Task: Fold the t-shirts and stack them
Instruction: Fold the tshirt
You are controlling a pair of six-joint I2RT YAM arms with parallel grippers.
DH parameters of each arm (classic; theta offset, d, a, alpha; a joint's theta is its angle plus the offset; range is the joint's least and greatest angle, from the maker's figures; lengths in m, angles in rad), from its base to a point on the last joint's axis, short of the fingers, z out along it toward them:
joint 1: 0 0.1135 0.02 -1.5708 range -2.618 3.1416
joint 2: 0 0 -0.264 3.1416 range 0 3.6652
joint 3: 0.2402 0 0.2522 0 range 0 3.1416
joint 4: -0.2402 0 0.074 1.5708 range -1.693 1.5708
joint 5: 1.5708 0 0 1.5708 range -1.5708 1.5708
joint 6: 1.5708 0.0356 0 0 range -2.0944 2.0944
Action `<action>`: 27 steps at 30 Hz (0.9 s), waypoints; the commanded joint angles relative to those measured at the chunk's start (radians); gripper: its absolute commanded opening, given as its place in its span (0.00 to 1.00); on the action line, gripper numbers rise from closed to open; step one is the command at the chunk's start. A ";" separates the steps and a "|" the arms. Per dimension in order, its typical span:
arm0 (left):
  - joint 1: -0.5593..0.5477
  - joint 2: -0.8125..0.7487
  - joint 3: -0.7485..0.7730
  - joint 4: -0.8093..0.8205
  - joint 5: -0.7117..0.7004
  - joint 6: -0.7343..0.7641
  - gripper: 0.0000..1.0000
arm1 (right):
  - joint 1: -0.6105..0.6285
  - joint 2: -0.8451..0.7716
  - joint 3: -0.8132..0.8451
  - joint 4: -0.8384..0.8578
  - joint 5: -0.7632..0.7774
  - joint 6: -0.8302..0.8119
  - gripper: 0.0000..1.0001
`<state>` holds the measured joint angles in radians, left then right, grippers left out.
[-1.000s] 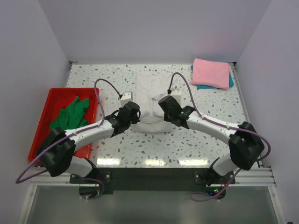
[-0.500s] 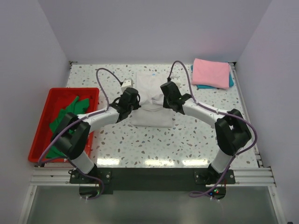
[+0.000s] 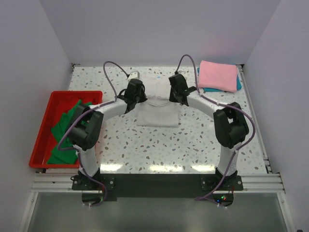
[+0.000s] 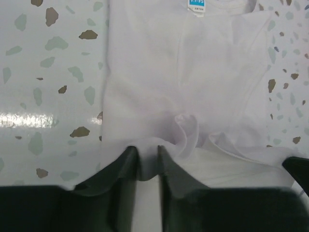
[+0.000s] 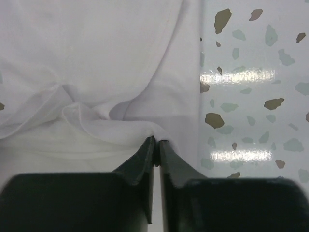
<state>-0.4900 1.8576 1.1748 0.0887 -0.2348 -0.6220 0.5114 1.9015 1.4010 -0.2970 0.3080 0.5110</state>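
Left hand [image 4: 147, 162] and right hand [image 5: 155, 145] farther back, white t-shirt [image 3: 157, 116] hem nearer collar

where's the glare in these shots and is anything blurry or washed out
Top external: sharp, evenly lit, three glare patches on the table near its front edge. Left wrist: one glare streak on the table at left; the white t-shirt looks pale, its folds faint. Right wrist: two glare bands right of the shirt; no strong blur.
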 commanded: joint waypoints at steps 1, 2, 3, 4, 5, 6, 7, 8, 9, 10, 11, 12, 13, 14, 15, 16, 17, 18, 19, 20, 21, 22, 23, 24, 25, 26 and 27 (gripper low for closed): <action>0.047 0.077 0.112 0.025 0.092 0.056 0.41 | -0.045 0.051 0.085 -0.005 -0.068 -0.025 0.23; 0.060 0.081 0.118 0.031 0.115 0.056 0.47 | -0.054 0.057 0.088 -0.004 -0.078 -0.032 0.31; 0.083 0.068 0.115 0.043 0.132 0.056 0.53 | -0.068 0.054 0.092 -0.005 -0.082 -0.037 0.39; 0.094 0.054 0.106 0.057 0.144 0.054 0.62 | -0.076 0.048 0.096 -0.010 -0.086 -0.045 0.46; 0.103 0.040 0.105 0.056 0.152 0.054 0.65 | -0.079 0.042 0.095 -0.011 -0.086 -0.060 0.50; 0.119 0.008 0.103 0.051 0.155 0.057 0.66 | -0.085 0.022 0.093 -0.010 -0.086 -0.068 0.54; 0.122 -0.009 0.103 0.027 0.143 0.056 0.67 | -0.085 0.013 0.096 -0.020 -0.083 -0.077 0.60; 0.122 -0.026 0.102 0.011 0.132 0.056 0.67 | -0.085 0.005 0.095 -0.027 -0.076 -0.086 0.61; 0.122 -0.061 0.085 -0.004 0.117 0.053 0.67 | -0.085 -0.019 0.086 -0.033 -0.079 -0.085 0.63; 0.120 -0.078 0.072 -0.024 0.109 0.042 0.67 | -0.083 -0.031 0.075 -0.031 -0.078 -0.086 0.63; 0.119 -0.095 0.060 -0.041 0.103 0.033 0.65 | -0.080 -0.051 0.058 -0.027 -0.092 -0.075 0.63; 0.114 -0.121 0.030 -0.056 0.098 0.021 0.63 | -0.073 -0.086 0.017 -0.018 -0.101 -0.068 0.63; 0.110 -0.133 0.011 -0.072 0.101 0.005 0.54 | -0.065 -0.102 -0.005 -0.008 -0.109 -0.060 0.62; 0.099 -0.144 -0.012 -0.072 0.103 0.001 0.48 | -0.057 -0.117 -0.028 0.010 -0.118 -0.048 0.61; 0.076 -0.164 -0.056 -0.069 0.104 -0.002 0.42 | -0.033 -0.127 -0.066 0.018 -0.125 -0.042 0.59; 0.064 -0.172 -0.076 -0.063 0.110 -0.013 0.30 | -0.019 -0.142 -0.082 0.030 -0.125 -0.037 0.53; 0.035 -0.176 -0.095 -0.057 0.118 -0.019 0.25 | -0.007 -0.145 -0.095 0.038 -0.129 -0.028 0.49; 0.018 -0.178 -0.124 -0.046 0.126 -0.022 0.21 | 0.018 -0.144 -0.117 0.047 -0.135 -0.023 0.46; 0.001 -0.173 -0.130 -0.034 0.127 -0.030 0.14 | 0.028 -0.137 -0.120 0.056 -0.139 -0.019 0.39; -0.013 -0.164 -0.132 -0.029 0.129 -0.031 0.11 | 0.036 -0.115 -0.120 0.068 -0.147 -0.011 0.35; -0.034 -0.135 -0.126 -0.026 0.134 -0.033 0.08 | 0.050 -0.099 -0.105 0.065 -0.153 -0.011 0.33; -0.041 -0.118 -0.119 -0.018 0.156 -0.036 0.03 | 0.055 -0.084 -0.094 0.064 -0.167 -0.006 0.28; -0.044 -0.103 -0.110 -0.014 0.169 -0.036 0.01 | 0.059 -0.050 -0.085 0.065 -0.175 -0.003 0.26; -0.051 -0.074 -0.095 -0.012 0.175 -0.038 0.01 | 0.064 -0.038 -0.070 0.068 -0.178 -0.003 0.25; -0.053 -0.061 -0.087 0.002 0.184 -0.038 0.00 | 0.064 -0.021 -0.060 0.076 -0.185 -0.003 0.24; -0.053 -0.048 -0.080 0.008 0.187 -0.038 0.00 | 0.062 0.010 -0.051 0.075 -0.187 -0.002 0.22; -0.053 -0.023 -0.060 0.013 0.192 -0.036 0.00 | 0.062 0.028 -0.022 0.070 -0.191 -0.005 0.21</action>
<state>-0.5522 1.7924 1.0607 0.0483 -0.0708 -0.6456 0.5842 1.8721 1.3121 -0.2623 0.1368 0.4965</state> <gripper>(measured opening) 0.015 0.225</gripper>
